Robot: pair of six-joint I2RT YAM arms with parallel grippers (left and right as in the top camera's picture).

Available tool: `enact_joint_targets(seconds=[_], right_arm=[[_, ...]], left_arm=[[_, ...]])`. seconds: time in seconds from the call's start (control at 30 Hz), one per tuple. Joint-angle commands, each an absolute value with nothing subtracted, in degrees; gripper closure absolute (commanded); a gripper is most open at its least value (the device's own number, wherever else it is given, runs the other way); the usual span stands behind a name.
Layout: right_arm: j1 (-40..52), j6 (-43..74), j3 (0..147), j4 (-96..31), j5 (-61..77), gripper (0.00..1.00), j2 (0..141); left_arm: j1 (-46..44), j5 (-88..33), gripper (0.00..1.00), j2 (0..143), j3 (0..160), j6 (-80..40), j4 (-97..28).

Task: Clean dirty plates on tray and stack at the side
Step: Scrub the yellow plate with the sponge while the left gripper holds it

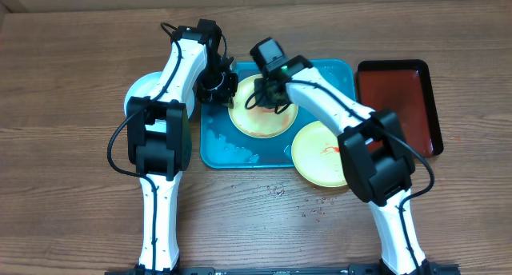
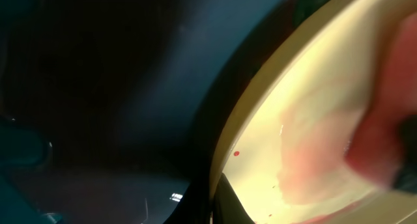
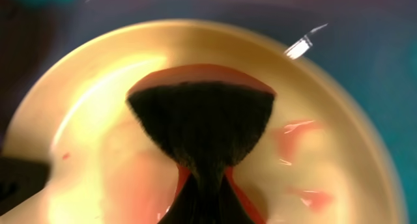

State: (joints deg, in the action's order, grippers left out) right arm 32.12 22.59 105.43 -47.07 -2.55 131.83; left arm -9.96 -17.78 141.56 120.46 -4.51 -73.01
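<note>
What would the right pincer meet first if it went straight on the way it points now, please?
The yellow plate on the tray: the right pincer points down at it, and the sponge it holds seems to touch the plate, though depth is unclear.

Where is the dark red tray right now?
In the overhead view, the dark red tray sits on the right side, just beside the teal tray and partly under the right arm.
</note>
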Motion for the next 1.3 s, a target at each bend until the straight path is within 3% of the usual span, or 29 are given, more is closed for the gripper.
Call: enact_joint_targets(seconds=[0.0, 0.3, 0.6, 1.03, 1.27], right_arm=[[35.5, 23.8, 106.9, -46.6, 0.5, 0.96, 133.9], [37.7, 23.7, 110.2, -51.8, 8.6, 0.96, 134.4], [32.7, 20.5, 113.6, -62.8, 2.7, 0.96, 134.5], [28.4, 21.0, 113.6, -61.8, -2.9, 0.96, 137.9], [28.8, 21.2, 113.6, -66.2, 5.0, 0.96, 138.9]], left_arm=[[-8.9, -14.4, 0.96, 142.1, 120.7, -5.4, -72.8], [-8.8, -14.4, 0.96, 142.1, 120.7, -6.4, -72.8], [-8.8, -13.3, 0.96, 142.1, 120.7, -6.4, -72.8], [-8.8, -12.9, 0.96, 142.1, 120.7, -6.4, -72.9], [-8.9, -12.9, 0.96, 142.1, 120.7, -6.4, -73.0]])
